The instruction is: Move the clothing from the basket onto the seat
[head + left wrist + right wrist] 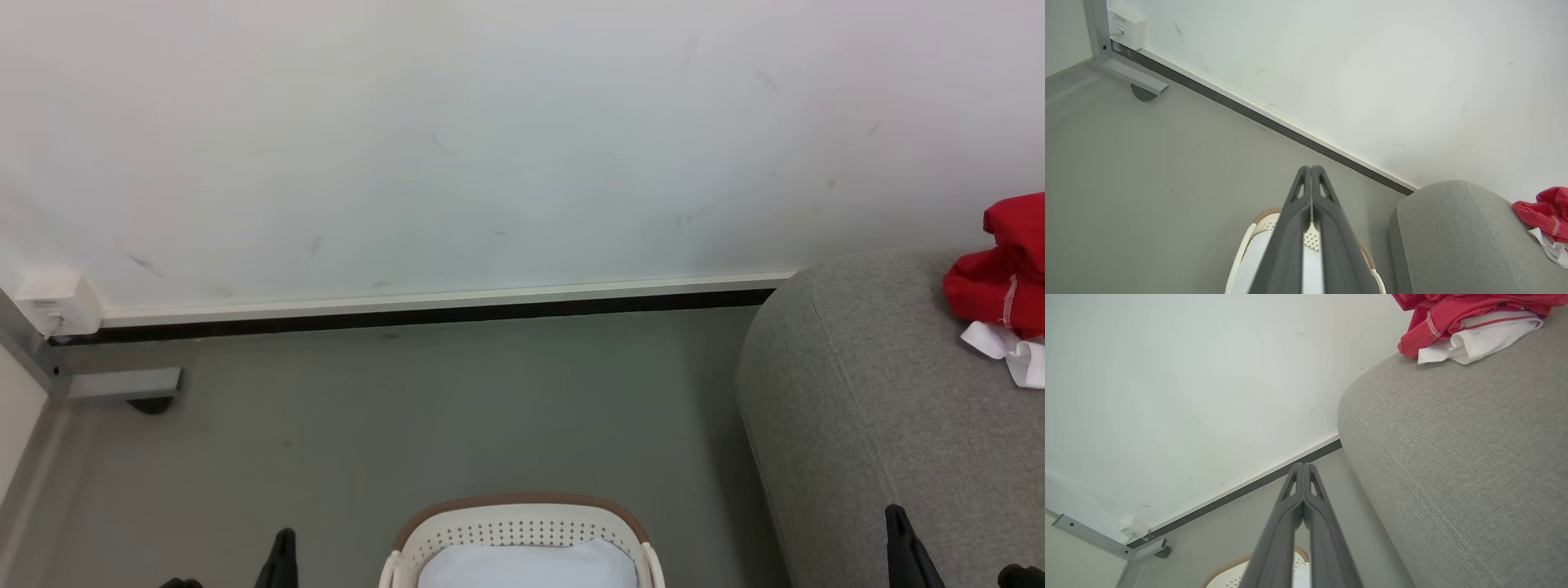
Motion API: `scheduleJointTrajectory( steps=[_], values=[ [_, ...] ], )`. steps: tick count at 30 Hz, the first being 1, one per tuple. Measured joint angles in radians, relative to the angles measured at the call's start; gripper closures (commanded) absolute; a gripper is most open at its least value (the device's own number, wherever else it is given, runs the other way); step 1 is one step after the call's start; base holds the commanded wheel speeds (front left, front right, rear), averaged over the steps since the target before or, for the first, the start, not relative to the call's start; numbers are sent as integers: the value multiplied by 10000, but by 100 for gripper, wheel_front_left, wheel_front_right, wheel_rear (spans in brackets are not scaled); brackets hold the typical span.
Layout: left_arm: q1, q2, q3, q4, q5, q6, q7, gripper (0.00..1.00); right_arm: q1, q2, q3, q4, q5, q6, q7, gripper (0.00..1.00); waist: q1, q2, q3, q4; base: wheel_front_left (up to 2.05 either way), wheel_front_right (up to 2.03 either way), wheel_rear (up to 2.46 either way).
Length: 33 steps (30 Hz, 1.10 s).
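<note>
Clothing [1008,269], soft bright red fabric with white trim, is in neither pincer: the left pincer [1310,168] and right pincer [1303,465] are pressed together, empty. Past the white holed plastic basket [522,500], it lies bunched on the grey woven sofa seat [882,392]. It is probably light and limp, best pinched at a raised fold.

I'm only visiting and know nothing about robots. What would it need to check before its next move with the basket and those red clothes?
1. Is the left gripper empty? Ok: it is shut with nothing in it.
2. Is the right gripper empty? Ok: it is shut and empty too.
3. Is the clothing on the seat? Ok: a red and white bundle lies on top.
4. Is the basket emptied of clothing? Cannot tell: the part in view holds a pale pad, and the rest is cut off.
5. Are the grippers ready for another grasp? Not ok: both would need opening first.
</note>
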<state>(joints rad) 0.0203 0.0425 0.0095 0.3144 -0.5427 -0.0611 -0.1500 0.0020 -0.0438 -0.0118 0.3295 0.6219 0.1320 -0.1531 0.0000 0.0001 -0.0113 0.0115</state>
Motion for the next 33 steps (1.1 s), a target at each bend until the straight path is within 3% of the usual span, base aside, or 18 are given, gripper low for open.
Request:
scheduleJointTrajectory(
  steps=[33],
  values=[
    [-546, 8, 449, -293, -4552, -268, 1135, 100, -425, -4, -437, -355, 4196, 0, 1127, 100, 0, 0, 45, -37, 0, 0, 0]
  ],
)
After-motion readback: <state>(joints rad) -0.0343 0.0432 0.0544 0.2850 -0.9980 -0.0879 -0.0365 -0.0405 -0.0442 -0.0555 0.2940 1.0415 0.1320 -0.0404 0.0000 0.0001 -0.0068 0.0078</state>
